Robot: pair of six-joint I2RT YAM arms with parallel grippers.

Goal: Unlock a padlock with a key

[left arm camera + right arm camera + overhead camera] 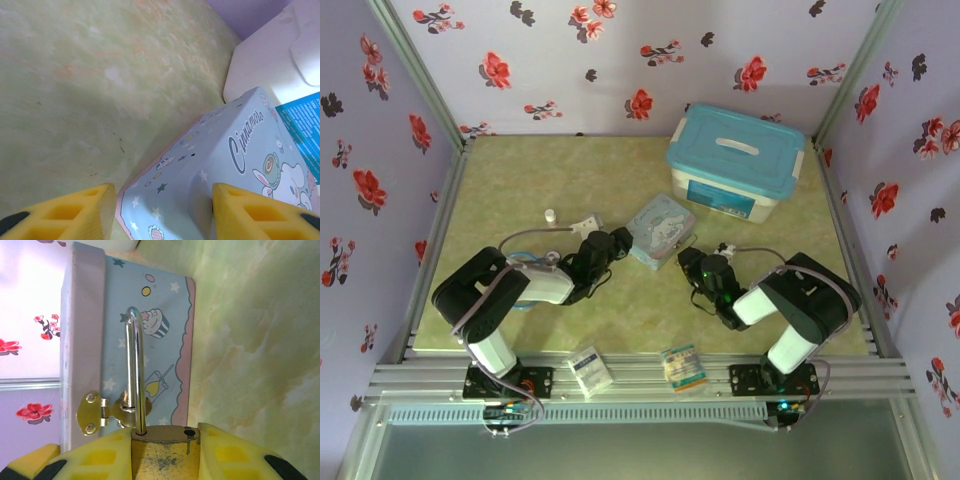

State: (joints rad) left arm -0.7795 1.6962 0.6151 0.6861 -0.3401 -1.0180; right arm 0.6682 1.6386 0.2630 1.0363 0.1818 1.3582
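The brass padlock [162, 455] sits between the yellow fingers of my right gripper [165, 437], which is shut on its body. Its silver shackle [134, 370] stands up through the gold hasp [100, 410] on the side of the pastel cartoon tin [160, 340]. One shackle hole [189, 431] in the padlock's top is empty. In the left wrist view a corner of the tin [200, 170] lies between the fingers of my left gripper [165, 202]. From above, the left gripper [613, 243] and right gripper [692, 262] flank the tin [660, 228]. The key is out of view.
A white box with a blue lid [735, 160] stands behind the tin at the back right. A small white cylinder [550, 214] lies left of the tin. Two small packets [590, 368] [682, 365] rest on the front rail.
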